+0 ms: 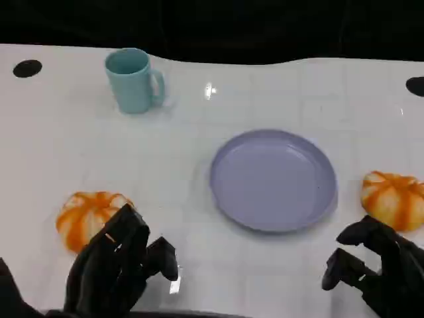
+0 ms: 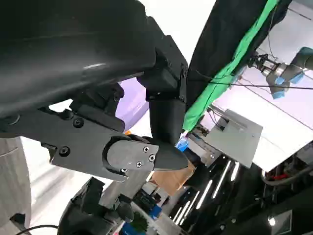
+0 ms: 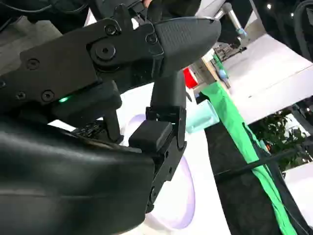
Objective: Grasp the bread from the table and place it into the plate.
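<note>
Bread sits on the white table (image 1: pixel 59 165) in two pieces, both round, pale and striped with orange: one bun (image 1: pixel 87 217) lies at the near left, and the other bun (image 1: pixel 394 199) lies at the right edge, just right of the plate (image 1: pixel 273 180). That plate is lavender, round and shallow, standing near the middle of the table with nothing on it. A light blue mug (image 1: pixel 134 80) stands upright at the far left, its handle turned to the right, well apart from the plate and from both buns. The left hand (image 1: pixel 119 265) hangs at the near left, just on the near side of the left bun and overlapping its near edge in the head view; whether it touches the bun I cannot tell. Its fingers are loosely curled and parted, and nothing is held in them. The right hand (image 1: pixel 374 268) is at the near right, on the near side of the right bun and apart from it, fingers bent and spread with nothing between them. In the left wrist view, the left hand's black fingers (image 2: pixel 164 117) cross a patch of the lavender plate. In the right wrist view, the right hand's fingers (image 3: pixel 164 122) reach over the plate's rim, with the mug past it.
</note>
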You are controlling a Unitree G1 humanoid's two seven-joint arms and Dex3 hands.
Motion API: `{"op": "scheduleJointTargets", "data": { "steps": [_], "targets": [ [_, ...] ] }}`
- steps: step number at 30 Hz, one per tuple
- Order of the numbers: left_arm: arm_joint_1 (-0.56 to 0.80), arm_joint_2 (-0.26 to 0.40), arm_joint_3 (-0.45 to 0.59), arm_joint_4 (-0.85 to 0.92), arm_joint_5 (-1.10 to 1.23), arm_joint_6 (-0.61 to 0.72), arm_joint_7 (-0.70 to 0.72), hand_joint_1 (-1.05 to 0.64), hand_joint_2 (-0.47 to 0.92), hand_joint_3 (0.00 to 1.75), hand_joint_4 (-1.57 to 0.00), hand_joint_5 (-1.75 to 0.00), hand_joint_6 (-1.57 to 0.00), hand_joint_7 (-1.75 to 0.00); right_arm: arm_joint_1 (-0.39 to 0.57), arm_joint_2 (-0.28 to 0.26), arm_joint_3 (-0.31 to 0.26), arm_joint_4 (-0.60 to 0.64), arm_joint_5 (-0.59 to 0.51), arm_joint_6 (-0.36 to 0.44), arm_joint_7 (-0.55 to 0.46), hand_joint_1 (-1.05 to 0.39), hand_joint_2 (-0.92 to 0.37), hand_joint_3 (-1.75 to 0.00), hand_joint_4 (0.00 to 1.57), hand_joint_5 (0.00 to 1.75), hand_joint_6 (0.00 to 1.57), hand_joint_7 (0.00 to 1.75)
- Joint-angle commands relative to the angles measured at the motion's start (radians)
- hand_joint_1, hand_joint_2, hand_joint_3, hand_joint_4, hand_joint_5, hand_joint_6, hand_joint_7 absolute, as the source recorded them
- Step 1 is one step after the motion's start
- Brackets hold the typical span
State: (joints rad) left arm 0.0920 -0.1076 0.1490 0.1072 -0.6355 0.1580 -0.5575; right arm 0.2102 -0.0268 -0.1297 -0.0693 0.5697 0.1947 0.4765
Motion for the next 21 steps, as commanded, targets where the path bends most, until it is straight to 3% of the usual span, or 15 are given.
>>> {"op": "scheduleJointTargets", "data": {
  "steps": [1, 18, 21],
  "targets": [
    [0.004, 0.013, 0.008, 0.0, 0.0, -0.005, -0.007, -0.57, 0.92, 0.25, -0.86, -1.75, -0.61, -1.75, 0.003, -0.009, -0.011, -0.009, 0.0, -0.013, 0.006, -0.52, -0.92, -0.2, 0.73, 1.57, 0.8, 1.07],
    [0.008, 0.017, 0.006, -0.011, 0.013, -0.014, -0.003, -0.58, 0.92, 0.25, -0.86, -1.75, -0.61, -1.75, 0.008, -0.006, -0.008, -0.025, 0.001, 0.001, -0.007, -0.52, -0.92, -0.18, 0.73, 1.56, 0.8, 1.06],
    [0.008, 0.051, -0.016, -0.017, 0.112, -0.104, -0.007, -0.59, 0.92, 0.27, -0.82, -1.75, -0.59, -1.71, 0.008, 0.0, -0.003, -0.022, -0.003, -0.006, -0.007, -0.52, -0.92, -0.18, 0.73, 1.56, 0.8, 1.07]
  ]
}}
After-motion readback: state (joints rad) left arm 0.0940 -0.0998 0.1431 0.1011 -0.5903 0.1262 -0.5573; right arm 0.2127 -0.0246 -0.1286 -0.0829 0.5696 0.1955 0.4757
